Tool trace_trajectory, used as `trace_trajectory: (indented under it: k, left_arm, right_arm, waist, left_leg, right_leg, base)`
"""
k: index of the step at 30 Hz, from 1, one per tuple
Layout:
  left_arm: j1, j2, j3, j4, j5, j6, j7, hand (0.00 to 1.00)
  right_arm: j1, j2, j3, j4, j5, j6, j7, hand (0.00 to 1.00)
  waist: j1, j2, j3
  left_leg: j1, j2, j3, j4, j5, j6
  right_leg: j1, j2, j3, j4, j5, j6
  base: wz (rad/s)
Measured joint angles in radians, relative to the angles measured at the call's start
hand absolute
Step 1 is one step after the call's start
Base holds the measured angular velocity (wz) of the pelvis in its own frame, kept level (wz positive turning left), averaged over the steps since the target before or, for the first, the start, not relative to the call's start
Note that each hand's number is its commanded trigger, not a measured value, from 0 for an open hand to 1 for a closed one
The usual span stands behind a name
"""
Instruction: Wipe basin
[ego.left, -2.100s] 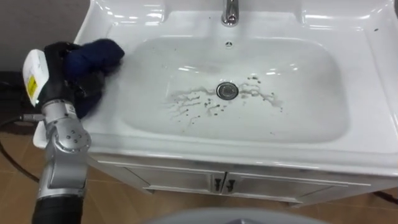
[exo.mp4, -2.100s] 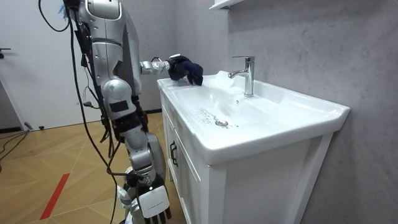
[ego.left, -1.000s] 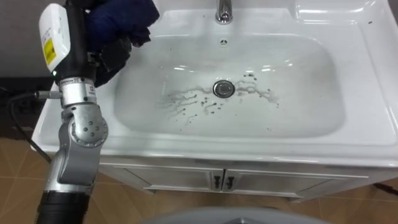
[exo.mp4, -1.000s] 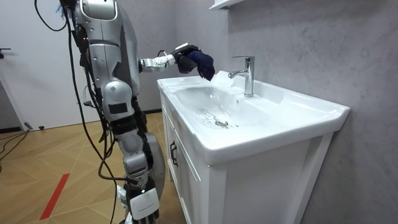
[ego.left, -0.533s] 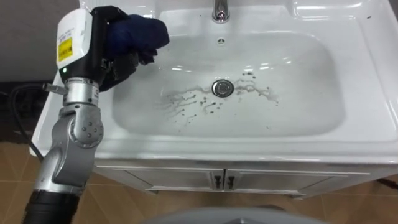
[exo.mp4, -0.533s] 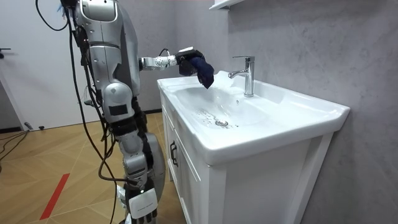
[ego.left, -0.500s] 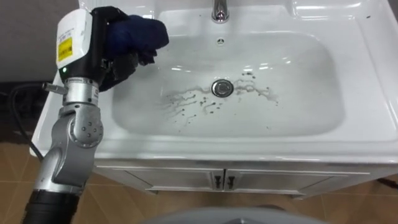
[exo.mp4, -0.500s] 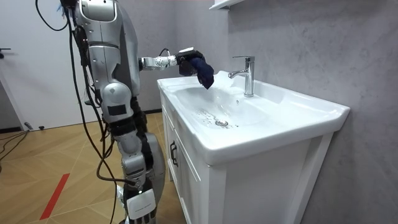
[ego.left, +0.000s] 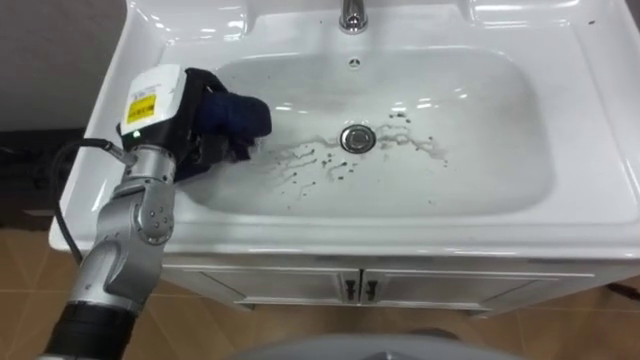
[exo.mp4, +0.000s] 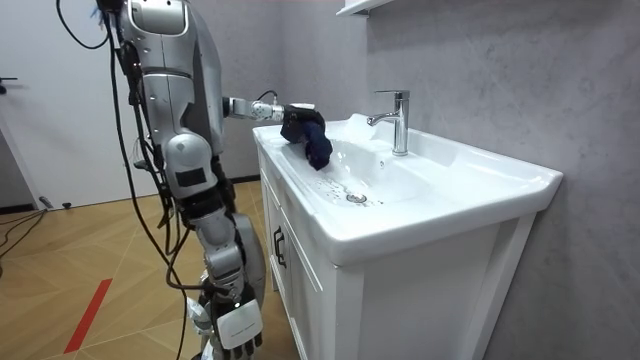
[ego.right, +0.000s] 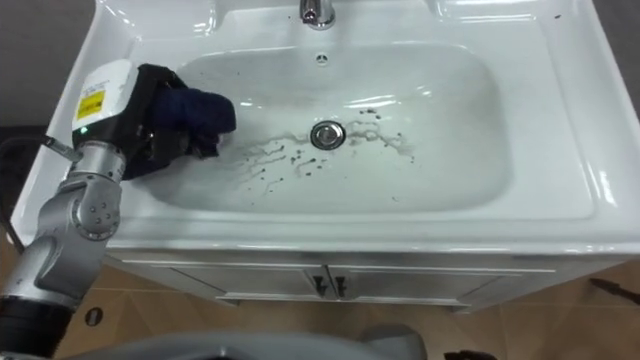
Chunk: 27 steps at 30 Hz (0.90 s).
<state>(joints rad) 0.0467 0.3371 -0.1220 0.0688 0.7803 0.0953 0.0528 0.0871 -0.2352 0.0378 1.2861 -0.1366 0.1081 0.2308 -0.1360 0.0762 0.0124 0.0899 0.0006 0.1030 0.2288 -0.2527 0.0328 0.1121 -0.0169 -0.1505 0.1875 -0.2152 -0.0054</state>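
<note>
Left hand (ego.left: 180, 135), fingers curled round the cloth (ego.left: 236, 117) on the basin (ego.left: 598, 130) slope: a slack grip could smear the specks (ego.left: 308, 170), not lift them

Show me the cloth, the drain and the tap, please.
cloth (ego.left: 235, 118), left eye view, its bunched middle.
drain (ego.left: 357, 138), left eye view, its metal centre.
tap (exo.mp4: 401, 125), room view, its upright stem.

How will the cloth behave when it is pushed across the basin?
Probably floppy: in the room view the cloth droops from the left hand. Likely light, since it sits bunched in that one hand. It may crumple rather than slide flat over the streaks in the basin.
</note>
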Motion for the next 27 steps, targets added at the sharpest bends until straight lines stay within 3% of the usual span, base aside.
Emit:
trace_trajectory:
  k: [3, 10, 27]
  left_arm:
    - [-0.001, 0.0, 0.0, 0.004, 0.0, 0.02, -0.039, 1.0]
    - [-0.038, 0.0, -0.003, 0.085, 0.001, 0.03, -0.085, 1.0]
    - [-0.065, 0.001, -0.042, 0.088, 0.156, 0.04, -0.204, 1.0]
  right_arm:
    - [0.0, -0.001, 0.0, 0.0, 0.0, 0.0, -0.001, 0.0]
    - [-0.002, -0.007, 0.017, -0.011, 0.0, -0.003, -0.01, 0.0]
    - [-0.025, -0.02, 0.017, -0.003, -0.044, -0.007, -0.034, 0.0]
  waist:
    - [0.0, 0.001, -0.0002]
    - [0.002, 0.007, 0.001]
    - [-0.003, 0.025, 0.0016]
  left_leg:
    - [-0.008, 0.0, 0.001, 0.0, 0.0, 0.0]
    - [-0.013, 0.001, 0.002, 0.0, 0.0, 0.0]
    - [-0.01, 0.001, 0.006, 0.0, 0.0, 0.0]
  right_leg:
    - [-0.003, 0.0, -0.003, -0.001, 0.0, 0.0]
    - [-0.01, 0.001, -0.003, 0.001, 0.001, -0.001]
    - [-0.013, 0.0, 0.008, -0.001, 0.0, -0.001]
  base:
    - [0.0]
    - [0.0]
    - [-0.01]
